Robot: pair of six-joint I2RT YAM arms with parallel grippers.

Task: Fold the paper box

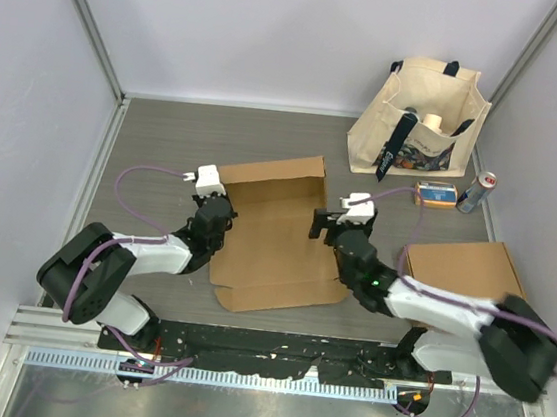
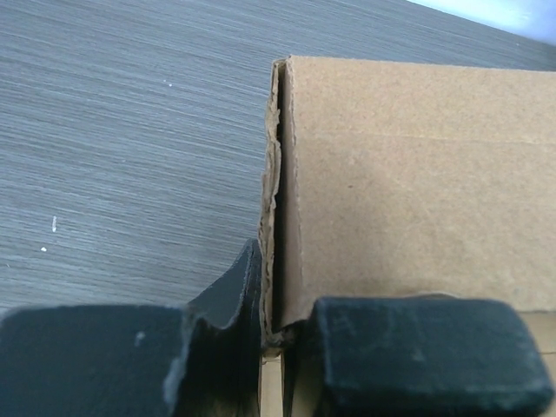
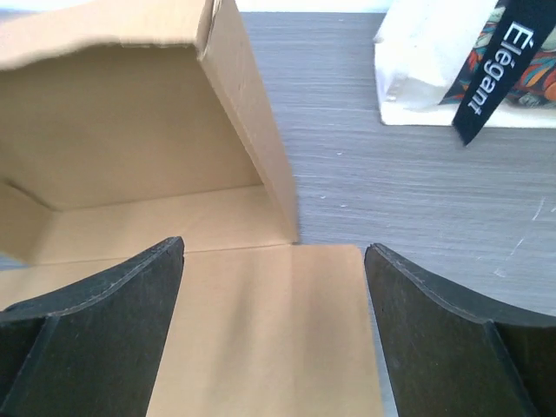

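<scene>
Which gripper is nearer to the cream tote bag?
Right. The right gripper hangs open at the right side of the cardboard box, toward the tote bag; the left gripper clamps the box's left wall.

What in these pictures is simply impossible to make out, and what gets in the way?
- Top view: contents of the tote bag, mostly hidden by its walls and too small.
- Top view: print on the can, too small to read.
- Left wrist view: lower wall of the paper box, behind the left gripper clamped on it.
- Right wrist view: most of the tote bag, cut off by the top edge.
</scene>
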